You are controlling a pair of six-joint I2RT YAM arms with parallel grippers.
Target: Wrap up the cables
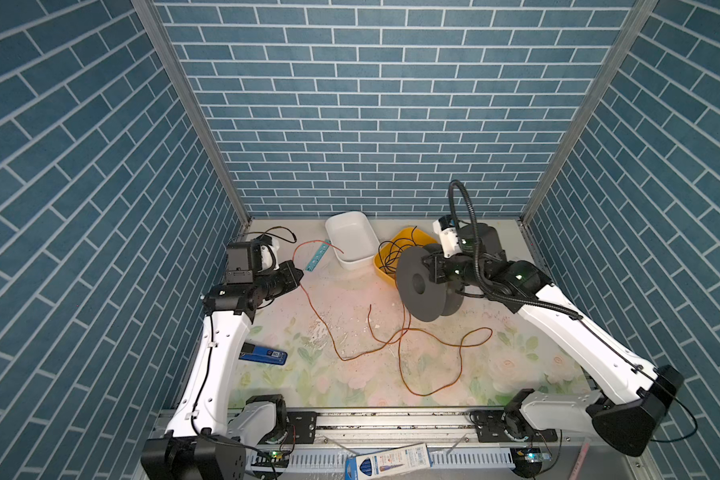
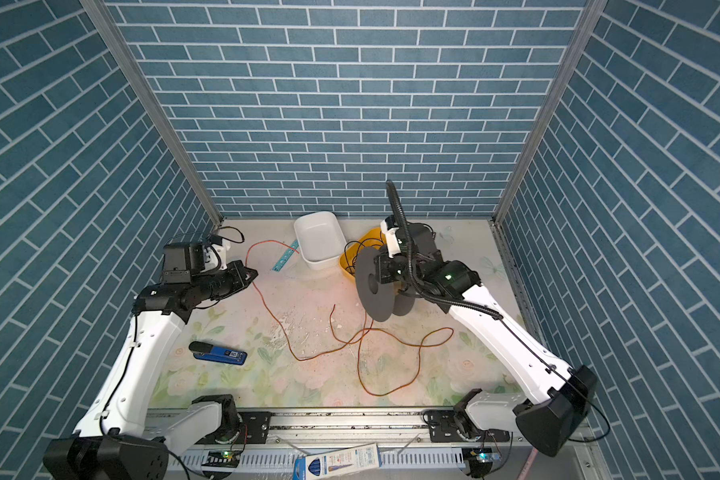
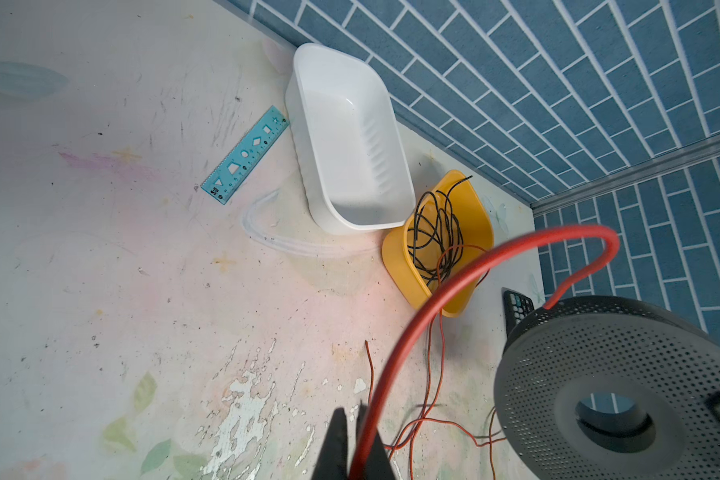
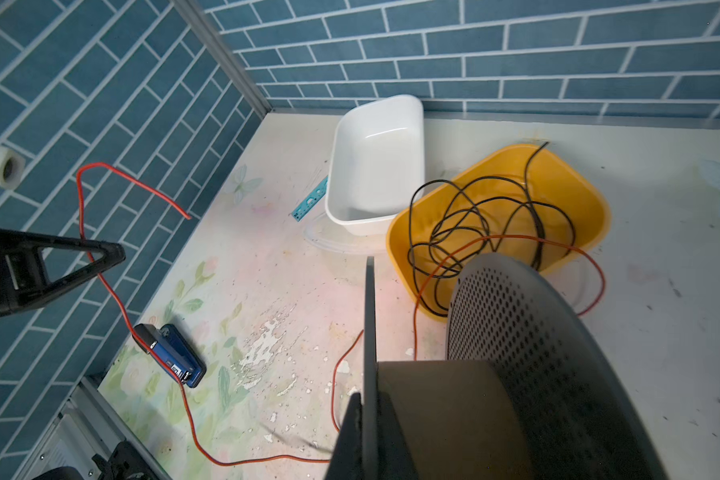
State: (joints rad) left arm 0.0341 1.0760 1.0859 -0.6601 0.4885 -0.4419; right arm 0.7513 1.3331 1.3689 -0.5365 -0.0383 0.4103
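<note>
L fingers (image 3: 335,446) pinch wire (image 3: 558,236) at 10 o'clock; R fingers (image 4: 348,451) clamp spool (image 1: 412,266) rim. Wire prob. light, limp, kink-prone; best gripped nr free end

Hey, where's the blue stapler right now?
In both top views the blue stapler lies on the table's left side near the front, beside the left arm, with the orange wire to its right.

I saw a floral surface (image 1: 516,353), flaked near its middle, with loose loops of the orange cable (image 4: 267,459) lying across it. At the far edge sat a white tub (image 1: 350,237) and a yellow tub (image 1: 381,266) side by side, with a teal ruler (image 1: 317,255) just beside the white one. A blue stapler (image 1: 265,354) lay towards the left.
</note>
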